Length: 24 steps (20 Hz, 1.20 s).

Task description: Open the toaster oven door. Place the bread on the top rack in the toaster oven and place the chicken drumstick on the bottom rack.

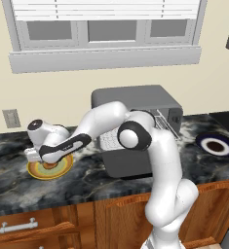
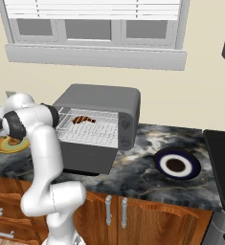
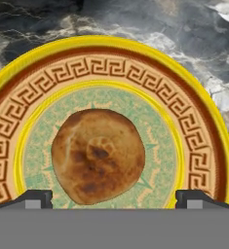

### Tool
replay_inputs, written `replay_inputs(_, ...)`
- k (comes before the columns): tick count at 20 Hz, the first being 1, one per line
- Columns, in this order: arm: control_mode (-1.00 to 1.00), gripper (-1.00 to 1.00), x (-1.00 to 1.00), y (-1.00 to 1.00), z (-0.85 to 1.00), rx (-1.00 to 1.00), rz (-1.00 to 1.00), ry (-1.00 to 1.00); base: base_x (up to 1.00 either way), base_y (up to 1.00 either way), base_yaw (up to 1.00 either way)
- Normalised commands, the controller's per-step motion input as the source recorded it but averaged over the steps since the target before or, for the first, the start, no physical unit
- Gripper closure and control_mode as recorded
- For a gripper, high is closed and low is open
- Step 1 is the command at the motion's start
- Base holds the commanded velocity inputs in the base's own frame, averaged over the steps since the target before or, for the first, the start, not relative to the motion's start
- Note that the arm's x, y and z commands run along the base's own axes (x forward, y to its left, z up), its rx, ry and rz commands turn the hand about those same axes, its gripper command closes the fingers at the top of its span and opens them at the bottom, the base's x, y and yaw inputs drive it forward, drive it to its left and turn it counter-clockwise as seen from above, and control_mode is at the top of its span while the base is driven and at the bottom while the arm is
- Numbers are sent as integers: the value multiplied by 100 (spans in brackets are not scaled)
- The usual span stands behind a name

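Observation:
The bread (image 3: pixel 98 154), a round tan-brown bun, lies in the middle of a yellow patterned plate (image 3: pixel 111 53) on the counter, left of the toaster oven (image 1: pixel 135 99). My gripper (image 3: pixel 114 197) hangs open right over it, one fingertip on each side, touching nothing. The toaster oven door (image 2: pixel 87 158) is folded down and open. Inside, the chicken drumstick (image 2: pixel 84 119) rests on a silver wire rack (image 2: pixel 92 134); I cannot tell which rack. In the left base view the arm reaches left to the plate (image 1: pixel 47 170).
A blue-and-white plate (image 2: pixel 176 165) with a dark centre sits on the marble counter right of the oven. A black stovetop (image 2: pixel 224 158) borders the far right. The wall and window sill stand close behind; wooden cabinets run below the counter edge.

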Motion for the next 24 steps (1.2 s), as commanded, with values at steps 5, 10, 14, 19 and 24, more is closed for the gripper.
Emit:
replay_inputs(5,-100,-100,6,0,-6,0,0,0,0,0,0)
replay_inputs(10,-100,-100,7,4,0,0,0,0,0,0,0)
replay_inputs(14,-100,-100,7,6,0,0,0,0,0,0,0)
replay_inputs(19,-100,-100,3,8,-1,0,0,0,0,0,0)
replay_inputs(24,-100,-100,3,8,-4,0,0,-1,0,0,0)
